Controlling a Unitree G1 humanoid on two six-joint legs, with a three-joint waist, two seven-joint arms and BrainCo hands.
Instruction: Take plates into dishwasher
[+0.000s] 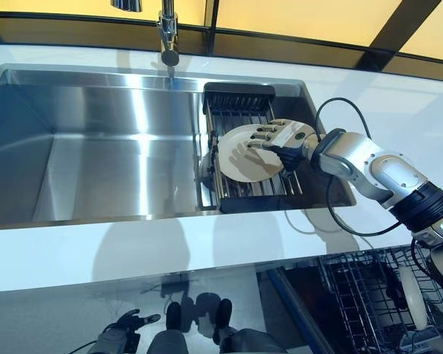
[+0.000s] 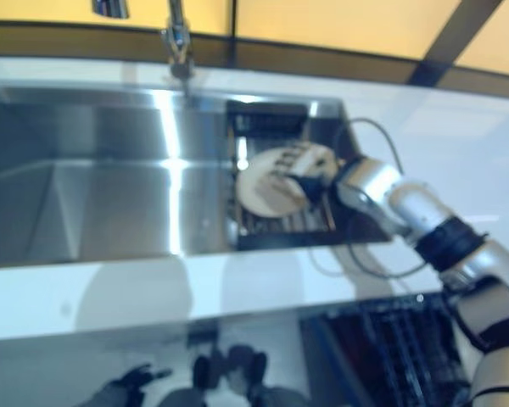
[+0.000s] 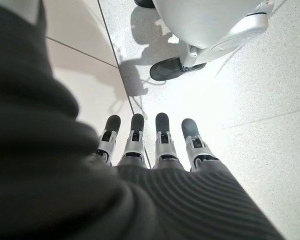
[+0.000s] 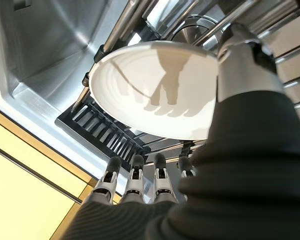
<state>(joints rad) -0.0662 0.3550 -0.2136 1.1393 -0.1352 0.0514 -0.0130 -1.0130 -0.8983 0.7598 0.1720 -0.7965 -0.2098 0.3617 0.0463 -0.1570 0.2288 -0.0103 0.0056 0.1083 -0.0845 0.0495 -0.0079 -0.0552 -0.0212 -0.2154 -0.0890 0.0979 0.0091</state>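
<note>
1. Round white ceramic plate (image 1: 242, 153) lies nearly flat in the dark wire drying rack (image 1: 240, 103) at the right end of the stainless steel sink (image 1: 96, 147).
2. Right hand (image 1: 284, 138) reaches over the plate, fingers straight, thumb at the rim; not clasping it, as far as I can judge.
3. Risk: a shallow pinch on a glossy rim could let the plate slip and crack against the rack.
4. Left hand (image 3: 155, 142) hangs low over the floor, fingers relaxed, empty.
5. The open dishwasher's wire basket (image 1: 369, 295), near right, is cut off; free slots unreadable.

Brushed steel sink (image 1: 96, 162), glossy white plate (image 1: 240, 158)
</note>
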